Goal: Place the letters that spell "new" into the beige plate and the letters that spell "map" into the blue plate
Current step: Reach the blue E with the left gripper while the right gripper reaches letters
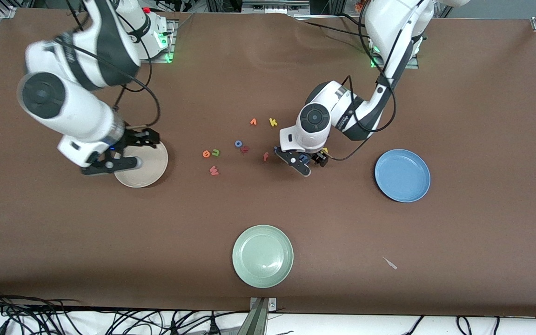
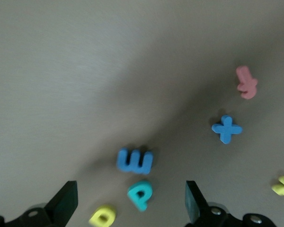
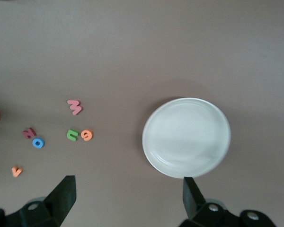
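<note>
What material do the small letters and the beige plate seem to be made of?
The blue m and teal p look like matte foam: thick, soft-edged, no shine. The beige plate seems smooth ceramic or hard plastic, with a faint sheen; I cannot tell which.

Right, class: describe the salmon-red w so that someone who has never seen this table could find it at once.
Start at the beige plate toward the right arm's end of the table, then look toward the cluster of foam letters at the table's middle. The salmon-red w lies nearest the front camera of that cluster, just below the orange e and green n, apart from both.
</note>
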Motion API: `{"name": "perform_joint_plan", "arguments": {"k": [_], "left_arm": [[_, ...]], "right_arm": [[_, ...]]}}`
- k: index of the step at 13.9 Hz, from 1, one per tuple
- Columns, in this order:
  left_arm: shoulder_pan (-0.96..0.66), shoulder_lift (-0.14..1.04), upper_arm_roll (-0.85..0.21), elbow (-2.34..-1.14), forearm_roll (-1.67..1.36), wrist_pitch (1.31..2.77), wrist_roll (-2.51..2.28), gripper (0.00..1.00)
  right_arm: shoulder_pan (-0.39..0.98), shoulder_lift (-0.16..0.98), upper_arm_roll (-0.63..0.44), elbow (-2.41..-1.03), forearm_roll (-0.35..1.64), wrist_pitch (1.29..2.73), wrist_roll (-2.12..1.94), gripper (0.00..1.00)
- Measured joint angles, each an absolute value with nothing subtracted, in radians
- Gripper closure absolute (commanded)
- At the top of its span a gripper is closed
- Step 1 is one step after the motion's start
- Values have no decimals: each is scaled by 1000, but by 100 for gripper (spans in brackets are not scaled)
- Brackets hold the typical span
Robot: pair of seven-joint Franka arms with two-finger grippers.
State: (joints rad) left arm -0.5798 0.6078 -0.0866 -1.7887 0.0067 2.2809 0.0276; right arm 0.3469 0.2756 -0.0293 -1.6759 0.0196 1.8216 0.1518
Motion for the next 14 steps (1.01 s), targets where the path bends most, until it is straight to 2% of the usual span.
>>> {"name": "perform_joint_plan", "arguments": {"k": [2,4,8,9,11,12,13,14], "left_arm": [[-591,624,-88,-1843,66,2369,28,0],[-593,627,-90,-1854,87,2387,28,0],[-593,650,-90,-1862,93,2460,29,2],[-593,661,-90,-1862,95,2477,30,7],[-593,661,-90,-1861,140,2483,31,32],[-593,659,-91,-1859,165,2484,30,40],[-592,657,-90,-1858,180,2484,30,41],[-592,654,-89,-1858,187,2484,30,49]], "right_arm": [[354,281,13,-1778,20,1942,229,0],[362,280,43,-1858,20,2042,285,0],[387,281,47,-2026,20,2236,387,0],[395,281,47,-2066,20,2278,412,0],[407,281,48,-2111,20,2327,465,0],[414,281,48,-2123,20,2343,494,0],[423,281,48,-2132,20,2356,528,0],[433,282,49,-2141,20,2370,559,0]]}}
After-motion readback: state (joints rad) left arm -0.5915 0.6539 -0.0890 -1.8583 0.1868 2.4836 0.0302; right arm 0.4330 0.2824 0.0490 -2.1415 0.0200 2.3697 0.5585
